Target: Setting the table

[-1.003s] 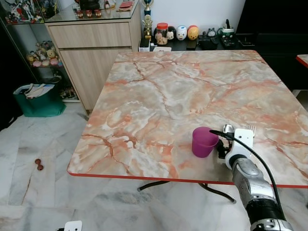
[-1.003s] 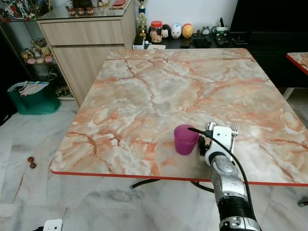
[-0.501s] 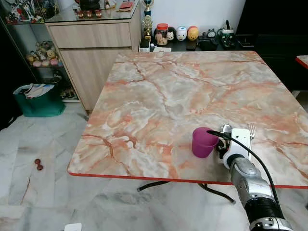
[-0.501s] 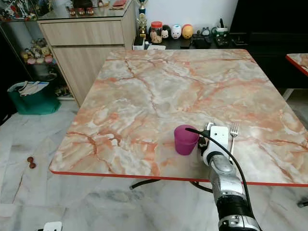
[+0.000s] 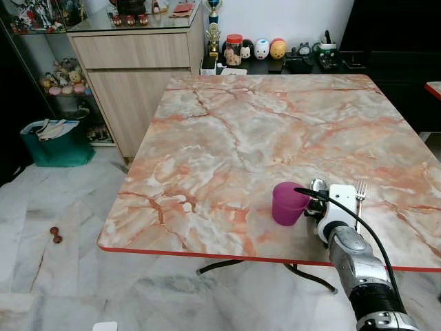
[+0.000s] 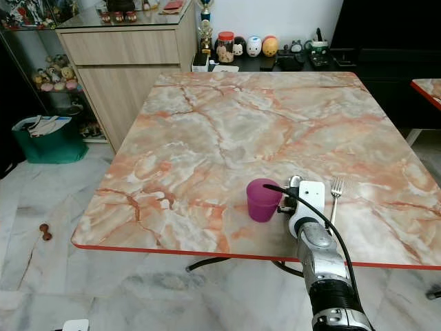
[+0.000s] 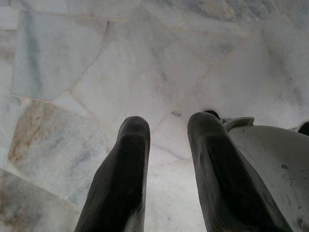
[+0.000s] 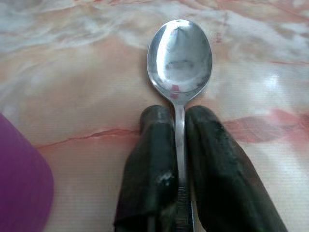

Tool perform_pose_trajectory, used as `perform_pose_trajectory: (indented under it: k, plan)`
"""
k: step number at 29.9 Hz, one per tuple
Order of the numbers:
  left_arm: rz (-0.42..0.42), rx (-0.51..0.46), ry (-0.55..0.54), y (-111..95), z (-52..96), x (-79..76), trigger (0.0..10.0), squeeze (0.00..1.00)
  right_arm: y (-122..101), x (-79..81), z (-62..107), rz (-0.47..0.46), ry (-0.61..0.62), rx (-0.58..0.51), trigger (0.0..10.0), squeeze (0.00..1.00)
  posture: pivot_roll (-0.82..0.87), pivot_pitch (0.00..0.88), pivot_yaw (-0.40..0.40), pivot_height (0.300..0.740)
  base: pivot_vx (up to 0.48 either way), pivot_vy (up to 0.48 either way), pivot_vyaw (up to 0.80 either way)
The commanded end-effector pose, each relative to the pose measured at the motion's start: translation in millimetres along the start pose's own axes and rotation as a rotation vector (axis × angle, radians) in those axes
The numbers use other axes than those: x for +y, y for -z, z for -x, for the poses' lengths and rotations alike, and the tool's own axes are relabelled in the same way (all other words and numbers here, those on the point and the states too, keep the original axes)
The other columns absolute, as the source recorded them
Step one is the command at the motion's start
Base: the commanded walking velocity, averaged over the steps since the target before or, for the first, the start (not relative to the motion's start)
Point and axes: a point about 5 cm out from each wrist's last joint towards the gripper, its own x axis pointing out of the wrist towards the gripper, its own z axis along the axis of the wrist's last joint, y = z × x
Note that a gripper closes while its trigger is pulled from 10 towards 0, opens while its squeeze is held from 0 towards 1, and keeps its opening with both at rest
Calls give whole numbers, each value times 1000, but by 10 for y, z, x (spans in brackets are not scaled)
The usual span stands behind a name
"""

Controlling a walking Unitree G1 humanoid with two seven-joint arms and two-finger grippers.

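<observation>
A silver spoon [image 8: 179, 53] lies low over the marble table [image 5: 262, 124], its handle pinched between the black fingers of my right gripper [image 8: 178, 113], which is shut on it. The spoon's bowl [image 5: 318, 185] points away from me, just right of a purple cup [image 5: 288, 203] that stands upright near the table's front edge. A fork [image 5: 359, 193] lies flat on the table right of my right wrist. My left gripper [image 7: 166, 128] hangs over the floor with a gap between its fingers and nothing in it.
The table's red front edge [image 5: 275, 258] runs just under my right wrist. A wooden cabinet [image 5: 138, 69] stands at the back left, with jars and figurines [image 5: 255, 48] on a dark sideboard beside it. A green bag [image 5: 55, 141] sits on the marble floor at the left.
My right gripper has edged slightly left toward the purple cup with the spoon still in it. The cup has shifted slightly left and the fork have not moved.
</observation>
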Motion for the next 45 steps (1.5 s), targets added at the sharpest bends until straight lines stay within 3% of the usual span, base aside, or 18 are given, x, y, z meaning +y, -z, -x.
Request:
perform_pose_trajectory:
  k: [1, 15, 17, 20, 21, 22, 28, 40, 45]
  plan:
    - [1, 35, -8, 62, 13, 48, 10000, 0, 37, 21, -10, -1, -2, 23, 0, 0, -67, 0, 26, 732, 0, 0, 0]
    - [4, 31, -11, 37, 7, 66, 10000, 0, 25, 10, -10, -8, 21, 13, 0, 0, -68, 0, 31, 732, 0, 0, 0]
    - [4, 31, -12, 37, 7, 70, 10000, 0, 0, -15, -8, 61, 47, -6, 0, 0, -67, 0, 30, 732, 0, 0, 0]
    - [4, 31, -12, 38, 8, 71, 10000, 0, -7, -22, -7, 85, 55, -12, 549, 0, -69, 0, 33, 732, 0, 0, 0]
    - [4, 32, -12, 38, 8, 72, 10000, 0, -12, -31, -4, 102, 67, -19, 6039, 0, -68, 0, 31, 732, 0, 0, 0]
    - [5, 32, -12, 39, 8, 72, 10000, 0, -25, -37, -2, 118, 77, -34, 10000, 0, -64, 0, 30, 732, 0, 0, 0]
    - [10, 32, -13, 37, 6, 63, 10000, 0, -201, -14, 22, 196, 102, -169, 10000, 0, -68, 0, 31, 732, 0, 0, 0]
    - [10, 28, -14, 28, 3, 46, 10000, 0, -534, -20, 143, 143, 155, -427, 10000, 0, -72, 0, 34, 732, 0, 0, 0]
    - [9, 26, -14, 27, 3, 40, 10000, 0, -680, 147, 242, 201, 73, -556, 10000, 0, -70, 0, 33, 732, 0, 0, 0]
